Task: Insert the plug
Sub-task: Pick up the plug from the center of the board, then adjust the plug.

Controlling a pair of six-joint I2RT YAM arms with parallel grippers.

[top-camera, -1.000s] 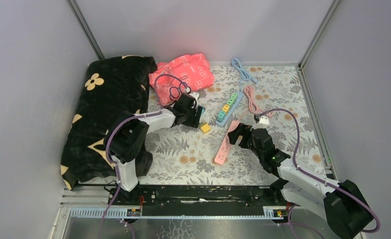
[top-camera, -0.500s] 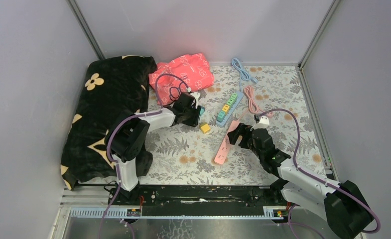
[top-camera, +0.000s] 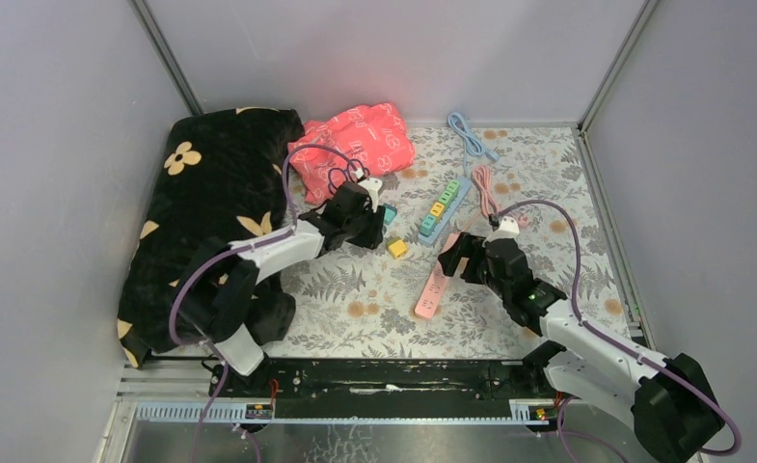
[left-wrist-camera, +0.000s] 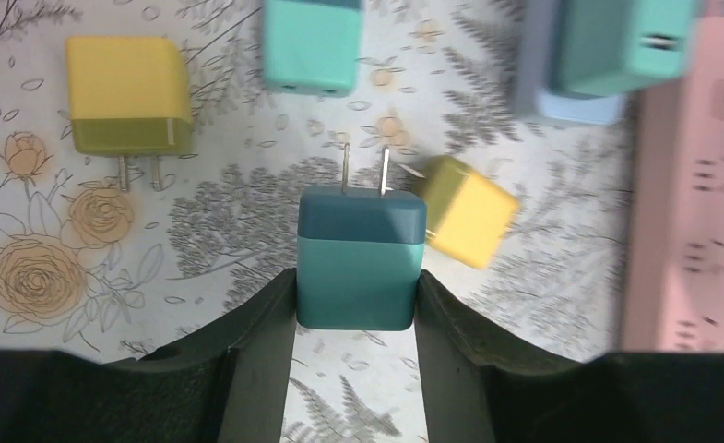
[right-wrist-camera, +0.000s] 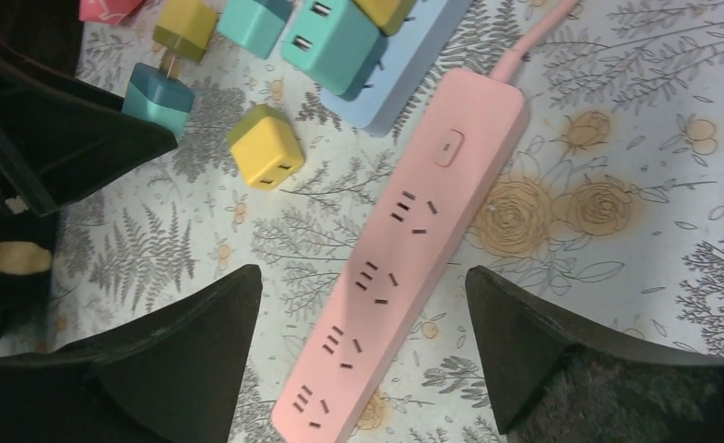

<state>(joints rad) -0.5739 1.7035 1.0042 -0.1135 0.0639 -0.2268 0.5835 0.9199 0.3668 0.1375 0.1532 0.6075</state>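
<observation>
The teal plug (left-wrist-camera: 361, 249) is pinched in the left end effector (left-wrist-camera: 356, 288), prongs free ahead for insertion. The pink power strip (right-wrist-camera: 404, 240) lies sockets-up on the bench (right-wrist-camera: 662, 138) nearby; the right end effector (right-wrist-camera: 362, 277) hovers open above, probably to steady it.

No text, brand, number or sign can be read. White marks on the crumpled red cloth (top-camera: 353, 138) at eleven o'clock are illegible.
</observation>
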